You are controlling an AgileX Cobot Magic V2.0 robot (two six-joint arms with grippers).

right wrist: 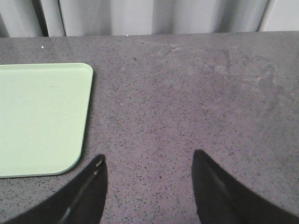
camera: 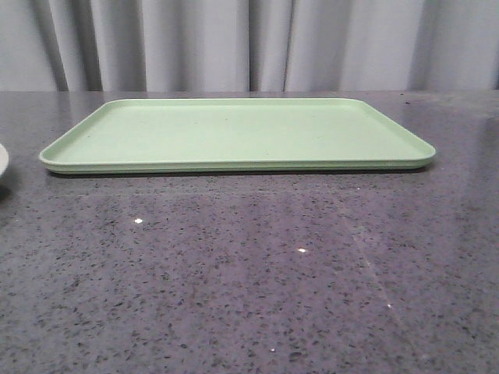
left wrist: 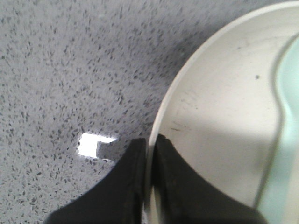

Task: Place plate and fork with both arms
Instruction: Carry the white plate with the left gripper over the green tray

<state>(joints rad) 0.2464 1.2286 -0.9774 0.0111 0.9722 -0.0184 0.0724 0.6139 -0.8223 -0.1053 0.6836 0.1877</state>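
The cream-white plate [left wrist: 219, 107] fills much of the left wrist view. Only a sliver of its rim [camera: 2, 162] shows at the far left edge of the front view. My left gripper [left wrist: 150, 140] is shut on the plate's rim, one finger outside the rim and one inside. My right gripper [right wrist: 148, 161] is open and empty over bare table, just to the right of the tray's near right corner. The yellow fork is out of view. Neither gripper shows in the front view.
A flat light-green tray [camera: 234, 132] lies across the middle of the dark speckled table; its corner [right wrist: 42, 116] shows in the right wrist view. A pale blue-green utensil [left wrist: 285, 140] lies in the plate. Grey curtains hang behind the table.
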